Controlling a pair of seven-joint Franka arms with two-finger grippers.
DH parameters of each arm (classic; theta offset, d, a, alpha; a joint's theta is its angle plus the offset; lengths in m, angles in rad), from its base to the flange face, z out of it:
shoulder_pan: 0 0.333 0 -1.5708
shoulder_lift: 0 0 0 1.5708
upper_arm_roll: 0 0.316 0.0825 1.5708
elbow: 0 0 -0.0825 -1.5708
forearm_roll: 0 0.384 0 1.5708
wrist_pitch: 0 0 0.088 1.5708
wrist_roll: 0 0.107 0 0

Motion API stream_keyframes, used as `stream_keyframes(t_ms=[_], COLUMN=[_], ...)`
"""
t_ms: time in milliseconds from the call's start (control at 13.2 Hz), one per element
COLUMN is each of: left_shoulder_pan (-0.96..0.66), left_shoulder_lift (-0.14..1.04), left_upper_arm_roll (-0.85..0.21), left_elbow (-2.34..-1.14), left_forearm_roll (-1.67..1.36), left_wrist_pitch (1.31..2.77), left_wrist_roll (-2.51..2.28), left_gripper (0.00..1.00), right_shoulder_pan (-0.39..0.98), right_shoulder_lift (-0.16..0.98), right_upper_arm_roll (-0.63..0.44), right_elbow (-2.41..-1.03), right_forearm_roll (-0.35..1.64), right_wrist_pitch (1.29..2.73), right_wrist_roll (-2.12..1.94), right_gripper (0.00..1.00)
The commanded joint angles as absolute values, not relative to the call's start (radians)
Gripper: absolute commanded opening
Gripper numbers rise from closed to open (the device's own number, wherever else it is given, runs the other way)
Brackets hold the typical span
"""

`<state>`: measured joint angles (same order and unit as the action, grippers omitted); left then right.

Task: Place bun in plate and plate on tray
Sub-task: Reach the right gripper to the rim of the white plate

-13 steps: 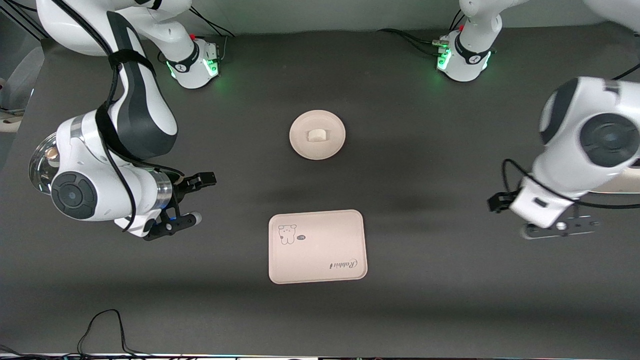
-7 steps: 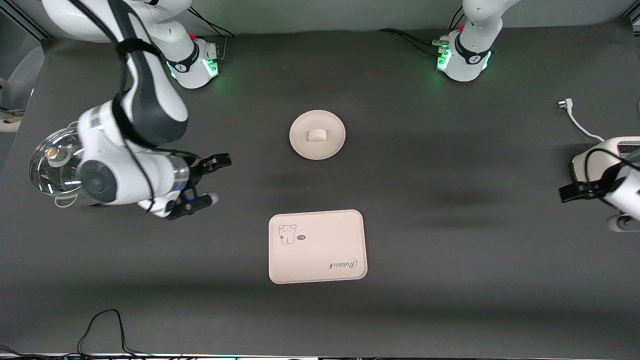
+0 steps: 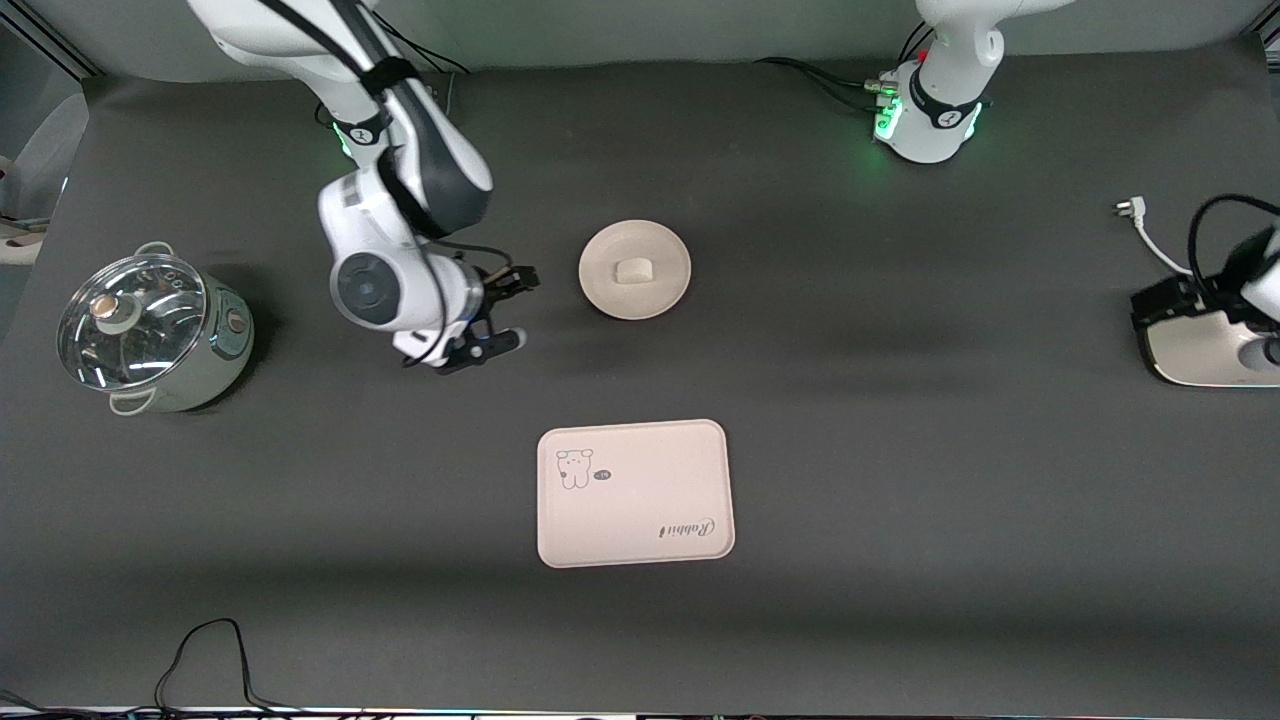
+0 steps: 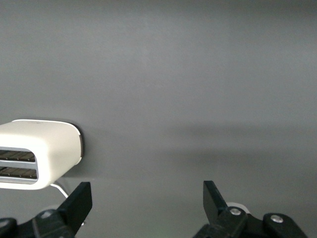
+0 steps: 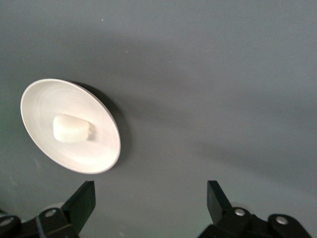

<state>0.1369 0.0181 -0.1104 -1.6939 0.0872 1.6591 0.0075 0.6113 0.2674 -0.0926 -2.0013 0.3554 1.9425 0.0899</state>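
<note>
Two arms worked the dark counter (image 3: 900,400), with the plate (image 3: 635,270) as the reference. The bun (image 3: 634,270) lay in its middle, so that half looked done. The right gripper (image 3: 498,312) hung just beside the plate, toward the right arm's end of the counter, fingers (image 5: 81,201) spread and empty, probably lined up to take the rim. The tray (image 3: 635,493) lay bare, well apart from the plate and nearer the front camera, bearing a bear drawing and cursive "Rabbit". The left gripper (image 4: 147,198) waited far off toward its own end, over a white toaster (image 3: 1205,350), fingers open. A lidded pot (image 3: 150,330) stood aside.
</note>
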Motion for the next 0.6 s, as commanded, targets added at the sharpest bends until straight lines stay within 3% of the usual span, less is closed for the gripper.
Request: stream_keyframes(t_ms=[0, 151, 528], left_shoulder_pan=[0.057, 0.051, 0.063], left_shoulder_lift=[-0.014, 0.001, -0.041], left_upper_arm_roll=[-0.042, -0.041, -0.041], left_elbow=[-1.746, -1.752, -1.744], left_forearm_roll=[0.052, 0.046, 0.044], left_wrist_pitch=[1.712, 1.762, 1.71], left_wrist_roll=[0.029, 0.032, 0.048], left_gripper=[1.0, 1.0, 1.0], right_shoulder_pan=[0.667, 0.681, 0.771], right_shoulder_lift=[0.267, 0.273, 0.296], right_upper_arm_roll=[-0.103, -0.101, -0.101], right_elbow=[-2.04, -2.04, -2.095], right_forearm_roll=[0.406, 0.44, 0.508], right_wrist_pitch=[2.012, 2.02, 2.132], right_wrist_roll=[0.152, 0.181, 0.27], right_gripper=[1.0, 1.0, 1.0])
